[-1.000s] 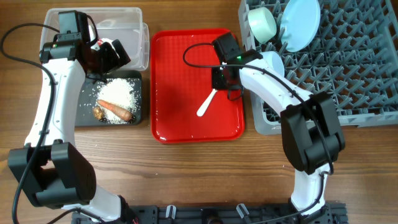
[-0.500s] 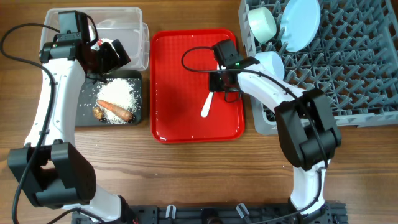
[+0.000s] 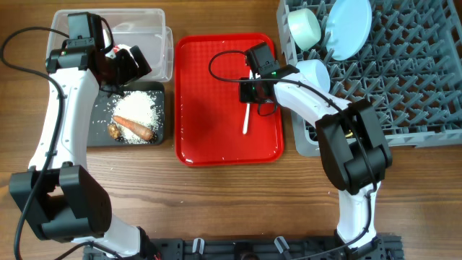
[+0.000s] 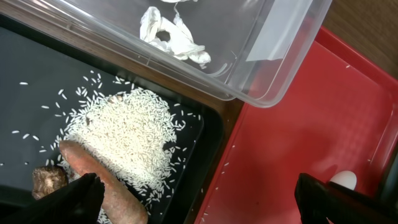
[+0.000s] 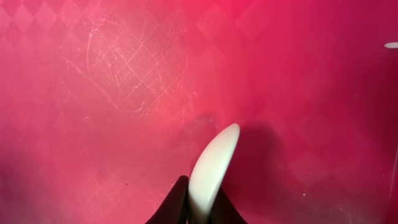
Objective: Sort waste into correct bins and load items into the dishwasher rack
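My right gripper (image 3: 253, 92) is shut on the handle of the white plastic spoon (image 3: 245, 119) over the red tray (image 3: 209, 137); in the right wrist view the spoon (image 5: 214, 158) sticks out between the closed fingers (image 5: 199, 202). My left gripper (image 3: 124, 66) is open and empty (image 4: 205, 202) above the black tub (image 3: 97, 133), which holds rice grains (image 4: 130, 137), the carrot-like stick (image 4: 99, 180) and a brown lump (image 4: 48, 180). Crumpled tissue (image 4: 171, 34) lies in the clear tub (image 3: 155, 29). The grey rack (image 3: 404, 87) holds the blue plate (image 3: 350, 29) and two bowls (image 3: 303, 27). The yellow cup is out of view.
Stray rice grains lie on the red tray's left edge (image 4: 236, 180). The rack's near left corner (image 3: 303, 144) sits close beside the tray. Bare wooden table (image 3: 216, 202) runs along the front.
The right gripper has shifted slightly left with the spoon. The spoon has swung from a diagonal to pointing straight toward the front. The left arm has not moved.
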